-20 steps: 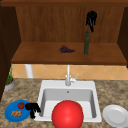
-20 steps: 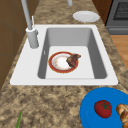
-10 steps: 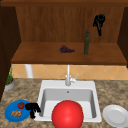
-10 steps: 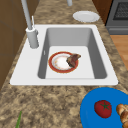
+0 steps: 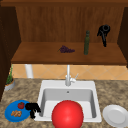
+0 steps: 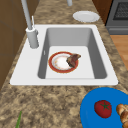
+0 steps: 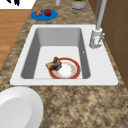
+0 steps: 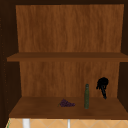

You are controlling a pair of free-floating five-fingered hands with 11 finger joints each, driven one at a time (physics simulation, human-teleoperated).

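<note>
Your right hand (image 5: 103, 32) hangs beside the green bottle (image 5: 86, 43) on the shelf (image 5: 45, 55), fingers pointing loosely down and holding nothing, so the bottle is not yet grasped.

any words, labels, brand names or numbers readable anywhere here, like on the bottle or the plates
None: there is no readable text.
The green bottle on the shelf bears no visible label.
The blue plate, white plate and red-rimmed plate in the sink are plain, without lettering.
The faucet carries no brand mark that can be made out.
</note>
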